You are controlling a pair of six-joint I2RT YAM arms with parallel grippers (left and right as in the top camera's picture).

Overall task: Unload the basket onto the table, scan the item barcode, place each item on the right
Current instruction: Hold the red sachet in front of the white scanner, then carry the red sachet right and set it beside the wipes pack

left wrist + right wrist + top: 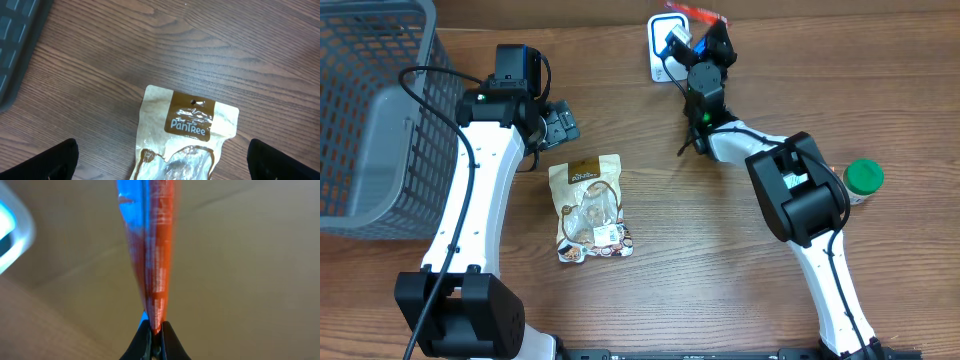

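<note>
Red packet [156, 255] held up near the white scanner [657, 52].
The right gripper [156, 330] pinches it tight. The left gripper [558, 125] is wide open, holding nothing, near a snack bag [588, 208].

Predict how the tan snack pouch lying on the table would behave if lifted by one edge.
The pouch would probably sag: it looks like thin, crinkled film. It is likely light, lying nearly flat. Its glossy surface may slip.

Snack pouch [590, 208] lies right of the basket [370, 120].
</note>
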